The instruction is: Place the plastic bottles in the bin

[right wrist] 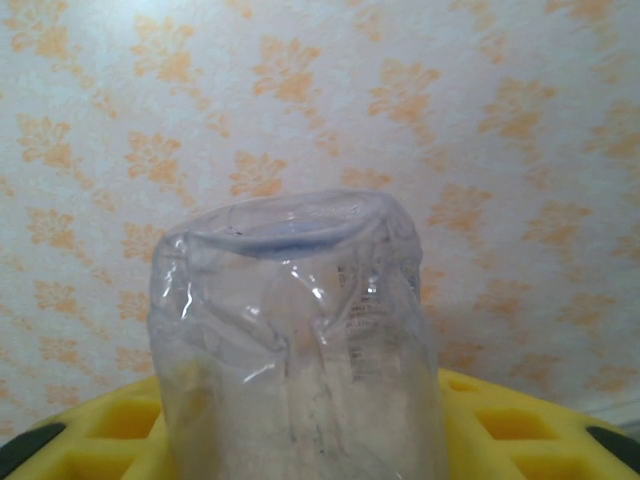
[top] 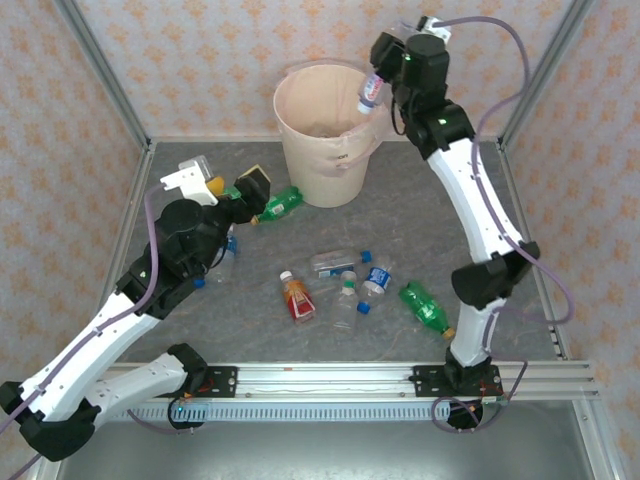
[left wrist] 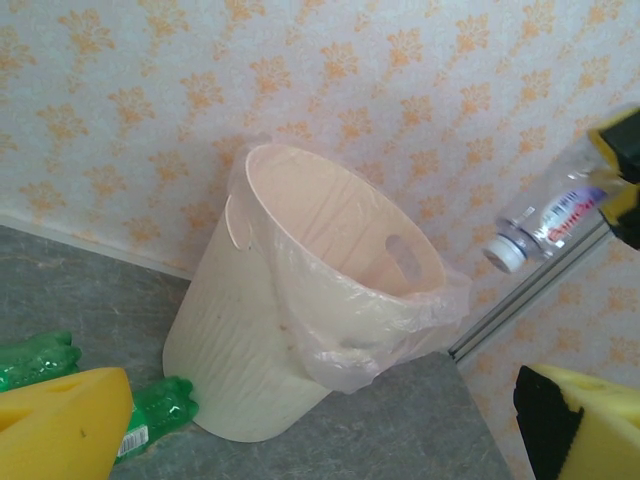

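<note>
Crumpled clear bottle (right wrist: 290, 340) clamped cap-down between right gripper (top: 378, 82) pads, hanging over bin's right rim. Bin (top: 320, 150) upright at far side of table (top: 500, 200), pinkish liner inside. Left gripper (top: 238, 190) pincer wide apart, empty, just left of bin. Green bottle (top: 280, 203) lying at bin's base, left side. Red-orange bottle (top: 297, 297), loose clear bottles (top: 377, 278) and second green bottle (top: 425, 307) scattered on near side, well apart from bin.

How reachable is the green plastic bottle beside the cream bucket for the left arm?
Probably yes: the open left gripper is well above the green plastic bottle by the cream bucket, nothing lies between them, though the bucket may crowd one finger.
</note>
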Controlling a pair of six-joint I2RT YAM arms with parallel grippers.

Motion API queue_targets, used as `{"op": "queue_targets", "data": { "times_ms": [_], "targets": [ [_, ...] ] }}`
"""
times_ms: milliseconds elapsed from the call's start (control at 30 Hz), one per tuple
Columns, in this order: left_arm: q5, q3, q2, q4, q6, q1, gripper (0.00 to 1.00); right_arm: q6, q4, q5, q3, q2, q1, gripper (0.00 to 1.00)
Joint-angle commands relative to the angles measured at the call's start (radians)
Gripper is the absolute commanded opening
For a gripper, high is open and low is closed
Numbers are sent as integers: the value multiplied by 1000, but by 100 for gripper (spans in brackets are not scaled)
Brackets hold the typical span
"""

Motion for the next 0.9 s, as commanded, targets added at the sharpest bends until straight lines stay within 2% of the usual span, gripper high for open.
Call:
{"op": "queue_targets", "data": {
  "times_ms": [0, 267, 567, 633, 667, 733, 800, 833, 867],
  "targets": [
    [-42, -15, -33, -42, -15, -5, 99, -28, -14, 10, 121, 81, 11, 48],
    [-57, -27, -55, -43, -6, -4, 99, -32, 23, 4, 138, 173, 24, 48],
    [-31, -20, -36, -37, 10, -4, 99, -34, 8, -25, 133, 208, 50, 50],
    [-22, -19, -31, -35, 12, -4, 99, -38, 6, -38, 131, 211, 56, 58],
    [-20, -20, -30, -34, 14, -5, 99, -42, 3, -47, 130, 211, 59, 66],
    [-14, -22, -26, -29, 15, -5, 99, -53, 0, -54, 131, 209, 68, 89],
    [-7, -24, -24, -23, 17, -5, 99, -60, -6, -53, 131, 204, 72, 94],
    [-1, -25, -22, -21, 19, -5, 99, -62, -9, -53, 131, 202, 72, 99],
    [5, -24, -20, -18, 20, -4, 99, -62, -11, -52, 131, 198, 74, 100]
  ]
}}
